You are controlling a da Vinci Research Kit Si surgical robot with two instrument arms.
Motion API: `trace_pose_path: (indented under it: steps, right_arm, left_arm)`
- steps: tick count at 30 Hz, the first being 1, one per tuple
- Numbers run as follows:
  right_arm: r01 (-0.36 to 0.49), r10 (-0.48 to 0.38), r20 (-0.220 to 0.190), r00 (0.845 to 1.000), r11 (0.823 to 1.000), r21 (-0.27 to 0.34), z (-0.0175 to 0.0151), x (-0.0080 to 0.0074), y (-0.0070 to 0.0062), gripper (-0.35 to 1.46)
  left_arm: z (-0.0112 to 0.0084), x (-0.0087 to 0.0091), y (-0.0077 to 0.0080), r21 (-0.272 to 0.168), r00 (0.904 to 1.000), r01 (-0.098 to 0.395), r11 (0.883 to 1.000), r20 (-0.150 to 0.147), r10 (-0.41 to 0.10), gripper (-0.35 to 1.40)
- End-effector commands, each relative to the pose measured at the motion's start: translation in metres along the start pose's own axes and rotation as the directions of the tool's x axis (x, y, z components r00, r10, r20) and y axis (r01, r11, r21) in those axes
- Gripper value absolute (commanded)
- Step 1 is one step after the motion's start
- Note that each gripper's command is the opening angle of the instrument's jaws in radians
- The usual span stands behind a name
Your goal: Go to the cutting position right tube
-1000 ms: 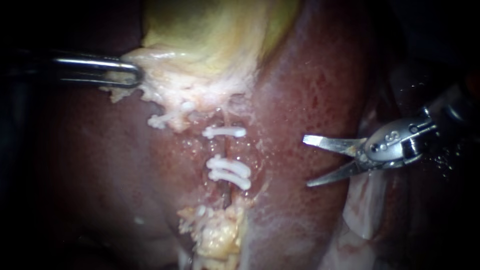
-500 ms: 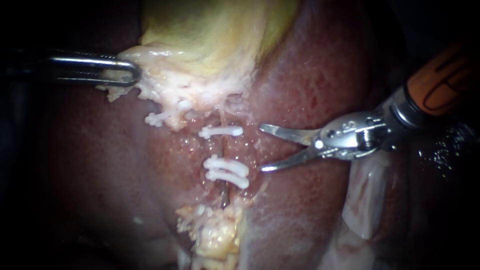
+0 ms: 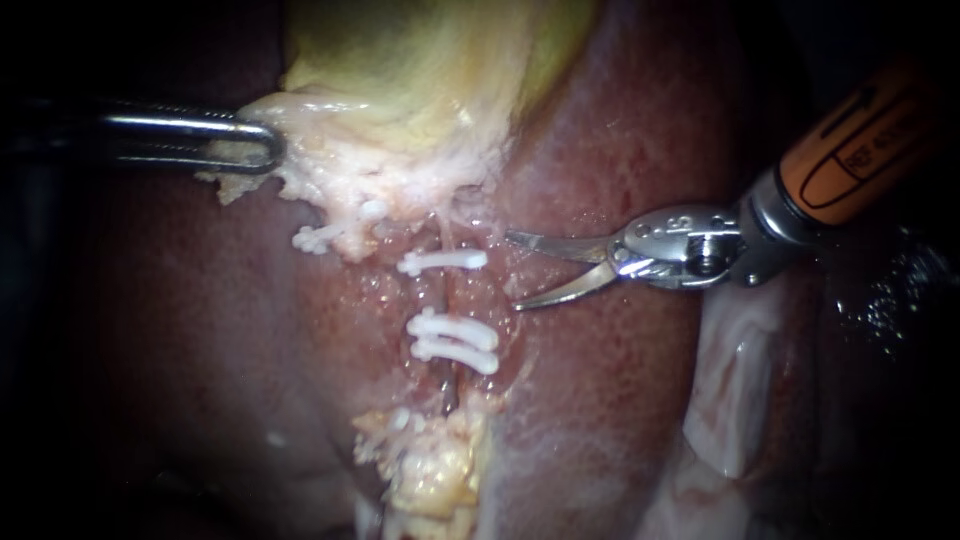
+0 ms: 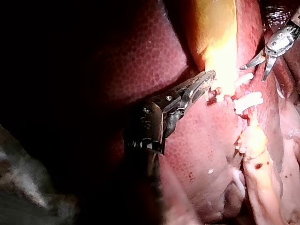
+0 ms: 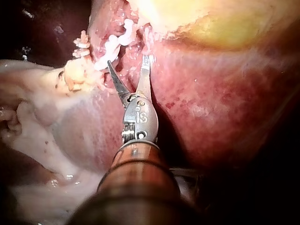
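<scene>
Presently your right instrument [image 3: 512, 270] stands just beside the right tube [image 3: 441, 298], blades parted on nothing. Its bare stretch, between single clip [image 3: 443, 262] and paired clips [image 3: 457, 343], lies ahead, crosswise to them. Your left instrument [image 3: 268, 148], clamping the gallbladder [image 3: 420, 70], sits farther off.

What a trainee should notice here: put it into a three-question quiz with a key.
1. True or false: the right instrument has its blades shut.
2. The left instrument grips: A) the liver, B) the pale edge of the gallbladder, C) a clip.
3. Fill in: the blades face the tube between one upper clip and ___ lower clips.
Key: 1 false, a gap shows between the blades. 2 B. 3 two.
</scene>
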Motion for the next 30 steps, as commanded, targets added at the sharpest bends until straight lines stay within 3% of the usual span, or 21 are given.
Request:
trace_pose_path:
  steps: [1, 23, 30]
  right_arm:
    - [-0.007, 0.007, 0.002, 1.000, 1.000, 0.007, 0.0003, 0.0000, -0.0001, 1.26]
    - [-0.066, 0.066, 0.003, 0.998, 0.998, 0.025, 0.0071, -0.0004, 0.0000, 1.26]
    - [-0.088, 0.089, -0.026, 0.996, 0.995, 0.051, 0.0085, 0.0000, 0.0002, 1.24]
  left_arm:
    - [0.0000, 0.0000, 0.0000, 0.001, 1.0000, 0.000, 1.000, 0.000, 0.000, -0.35]
    - [0.0003, 0.0001, 0.0003, -0.002, 1.0000, 0.001, 1.000, 0.001, -0.001, -0.35]
    - [0.0004, 0.0001, 0.0003, -0.004, 1.0000, 0.001, 1.000, 0.002, -0.001, -0.35]
